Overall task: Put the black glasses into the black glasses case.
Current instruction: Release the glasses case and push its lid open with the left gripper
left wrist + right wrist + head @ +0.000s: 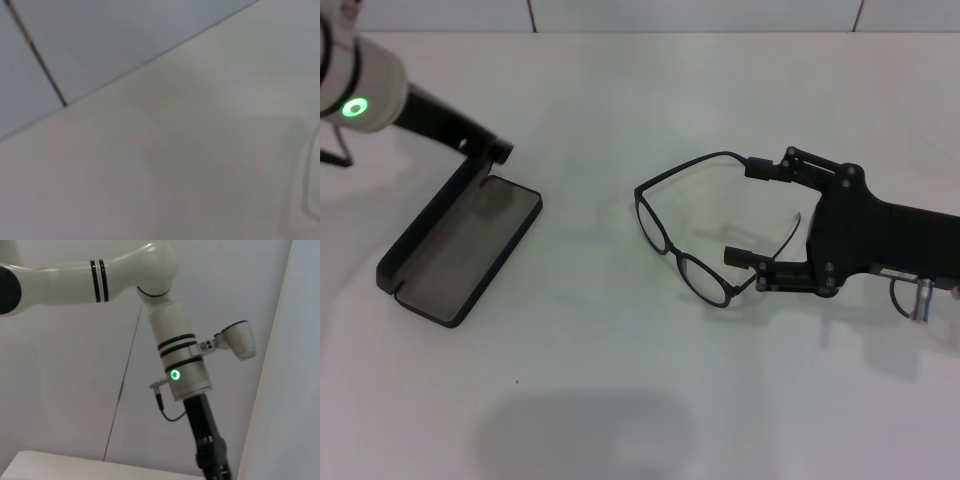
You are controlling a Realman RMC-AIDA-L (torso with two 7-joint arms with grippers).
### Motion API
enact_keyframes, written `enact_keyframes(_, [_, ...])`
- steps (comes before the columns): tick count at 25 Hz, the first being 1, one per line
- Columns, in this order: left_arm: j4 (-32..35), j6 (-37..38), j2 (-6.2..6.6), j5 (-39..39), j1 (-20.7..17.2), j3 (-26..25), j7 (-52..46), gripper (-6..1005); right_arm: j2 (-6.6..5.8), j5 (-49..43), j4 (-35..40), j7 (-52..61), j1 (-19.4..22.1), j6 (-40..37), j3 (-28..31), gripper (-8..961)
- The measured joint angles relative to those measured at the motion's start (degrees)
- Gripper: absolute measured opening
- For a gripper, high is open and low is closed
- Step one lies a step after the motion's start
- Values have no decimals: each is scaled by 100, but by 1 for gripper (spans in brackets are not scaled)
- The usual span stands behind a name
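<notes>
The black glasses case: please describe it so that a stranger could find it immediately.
On the white table, look to the robot's left side, where the left tool reaches down. The black glasses case lies open there, flat and rectangular with grey lining, unlike the thin-framed black glasses.

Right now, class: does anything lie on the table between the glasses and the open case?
Nothing visible does. The glasses sit at the right gripper; the case lies open toward the robot's left, with the left gripper at its lid. Only bare table lies between.
</notes>
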State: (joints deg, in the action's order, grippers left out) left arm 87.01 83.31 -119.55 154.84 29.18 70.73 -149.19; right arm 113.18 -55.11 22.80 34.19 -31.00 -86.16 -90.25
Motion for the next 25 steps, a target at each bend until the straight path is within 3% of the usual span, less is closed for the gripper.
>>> enact_keyframes(1, [30,89,6,3,-33,-23,-23,323,0,-4,-15,0,-33,11,0,839])
enact_keyframes(7, [46,425,-3,351,-243,-176,-87,556,17,-130,9,-23,-127,73,-7,839])
enact_keyframes(12, [-111,425,-6,622,-257,-178,-117,705,43,-150,-16,-65,-175,82,-10,838])
enact_keyframes(23, [-200,546,-12,663,-168,-133,-102,611,61,-157,-25,-76,-153,83,-10,839])
enact_keyframes(25, [-202,547,-12,655,-132,-132,-106,469,62,-158,-18,-78,-143,83,-9,839])
